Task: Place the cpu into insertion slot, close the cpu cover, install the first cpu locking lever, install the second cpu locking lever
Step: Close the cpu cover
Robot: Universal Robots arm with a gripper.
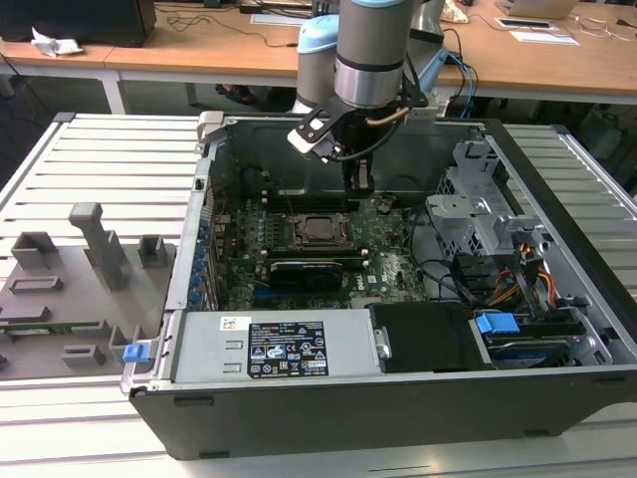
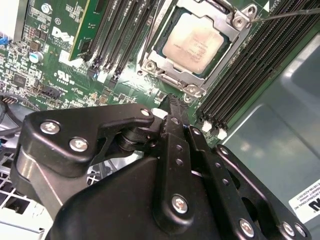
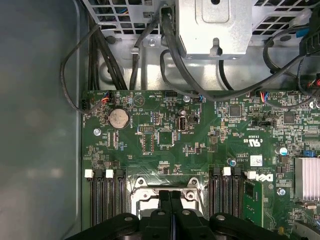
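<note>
One silver-grey square cpu (image 2: 192, 42) lies in the square black insertion slot (image 2: 161, 50), framed by the thin metal cpu cover (image 2: 152, 62), between two banks of long black memory slots (image 2: 245, 70). The black hand (image 2: 172, 102) hangs near the slot's edge, clenched on nothing. Two printed labels (image 1: 287, 351) mark the grey metal box (image 1: 204, 349).

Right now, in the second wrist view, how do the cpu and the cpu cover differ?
The cpu is a solid silver-grey plate; the cpu cover is an open frame with a square window. The cpu sits inside that window; the cpu cover rings it. Both are square, metallic and lie flat.
</note>
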